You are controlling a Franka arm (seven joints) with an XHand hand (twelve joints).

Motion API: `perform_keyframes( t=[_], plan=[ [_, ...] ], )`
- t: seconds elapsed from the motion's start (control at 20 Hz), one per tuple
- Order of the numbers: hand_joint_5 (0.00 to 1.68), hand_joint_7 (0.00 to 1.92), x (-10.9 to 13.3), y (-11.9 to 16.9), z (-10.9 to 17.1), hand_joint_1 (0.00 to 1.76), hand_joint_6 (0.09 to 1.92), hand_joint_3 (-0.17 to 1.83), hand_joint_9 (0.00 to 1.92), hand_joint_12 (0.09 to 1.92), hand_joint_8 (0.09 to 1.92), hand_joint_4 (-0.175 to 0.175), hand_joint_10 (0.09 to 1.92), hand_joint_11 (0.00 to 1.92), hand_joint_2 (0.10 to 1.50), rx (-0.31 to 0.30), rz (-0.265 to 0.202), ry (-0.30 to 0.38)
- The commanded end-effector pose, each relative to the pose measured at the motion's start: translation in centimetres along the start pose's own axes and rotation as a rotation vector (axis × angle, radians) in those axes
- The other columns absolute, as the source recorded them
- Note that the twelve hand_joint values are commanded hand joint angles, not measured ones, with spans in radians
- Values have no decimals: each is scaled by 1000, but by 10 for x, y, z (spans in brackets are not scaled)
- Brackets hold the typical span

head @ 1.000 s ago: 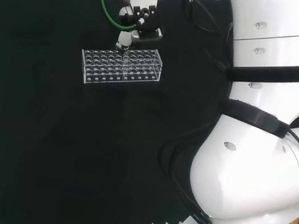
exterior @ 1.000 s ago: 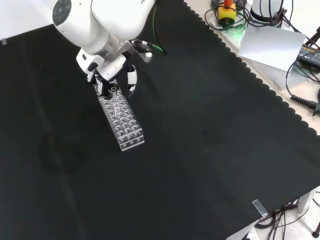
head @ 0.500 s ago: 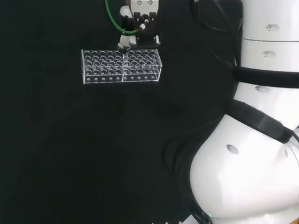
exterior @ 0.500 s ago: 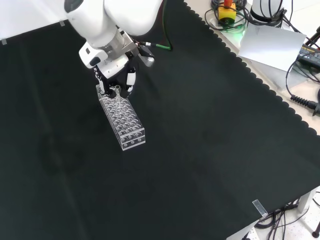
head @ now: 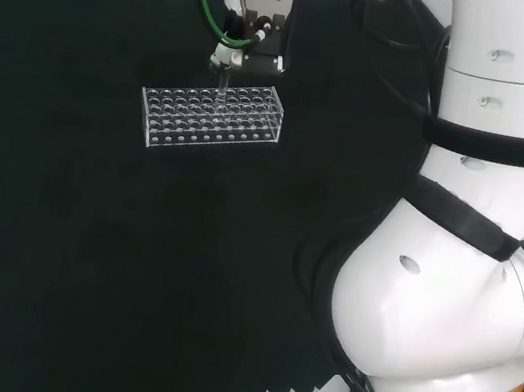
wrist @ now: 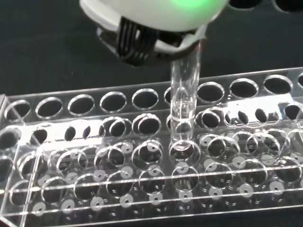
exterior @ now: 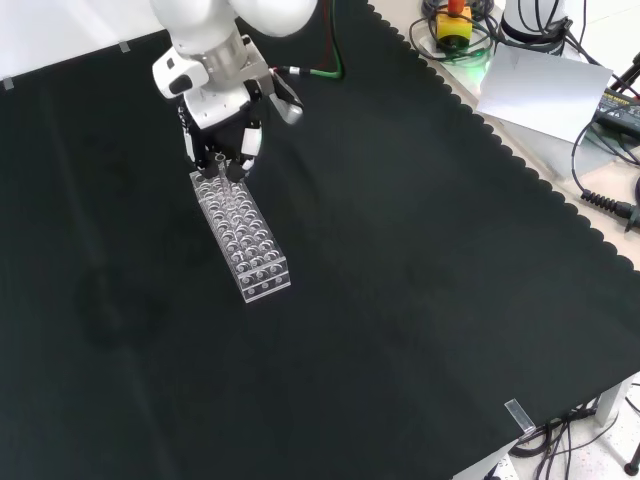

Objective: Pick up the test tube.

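Note:
A clear test tube [wrist: 183,90] stands upright, pinched at its top by the hand [wrist: 151,14], whose dark fingers [wrist: 137,45] curl against it. The tube's rounded lower end sits at a hole in the top plate of the clear plastic rack [wrist: 142,161]. In the head view the hand [head: 249,36] hangs over the far edge of the rack [head: 213,113]. In the front view the hand [exterior: 222,130] is over the upper end of the rack [exterior: 245,235]. The rack's other holes look empty.
The rack lies on the black cloth [exterior: 400,300], well away from its scalloped edge. Off the cloth at the front view's upper right lie cables, a grey sheet [exterior: 540,90] and a yellow box with a red button [exterior: 455,25]. The arm's white links [head: 458,292] stand at the head view's right.
The hand has risen above the rack, drawing the test tube upward with it. The rack has stayed in place.

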State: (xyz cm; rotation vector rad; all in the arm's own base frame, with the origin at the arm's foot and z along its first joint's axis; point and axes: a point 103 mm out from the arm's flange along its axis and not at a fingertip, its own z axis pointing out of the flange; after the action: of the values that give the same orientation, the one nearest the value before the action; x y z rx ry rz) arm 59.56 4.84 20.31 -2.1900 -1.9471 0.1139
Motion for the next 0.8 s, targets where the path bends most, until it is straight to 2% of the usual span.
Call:
perform_keyframes(
  t=[0.05, 0.25, 0.8],
  plan=[
    [1398, 1800, -9, -2, -21, 1228, 399, 584, 1709, 871, 379, -175, 310, 1325, 659, 32, 50, 86],
    [1400, 1804, -11, -1, -38, 1229, 397, 589, 1715, 871, 378, -175, 308, 1323, 655, 58, 81, 132],
    [1405, 1809, -5, -11, -101, 1230, 394, 603, 1723, 876, 372, -175, 301, 1324, 646, 22, 52, 148]
  ],
)
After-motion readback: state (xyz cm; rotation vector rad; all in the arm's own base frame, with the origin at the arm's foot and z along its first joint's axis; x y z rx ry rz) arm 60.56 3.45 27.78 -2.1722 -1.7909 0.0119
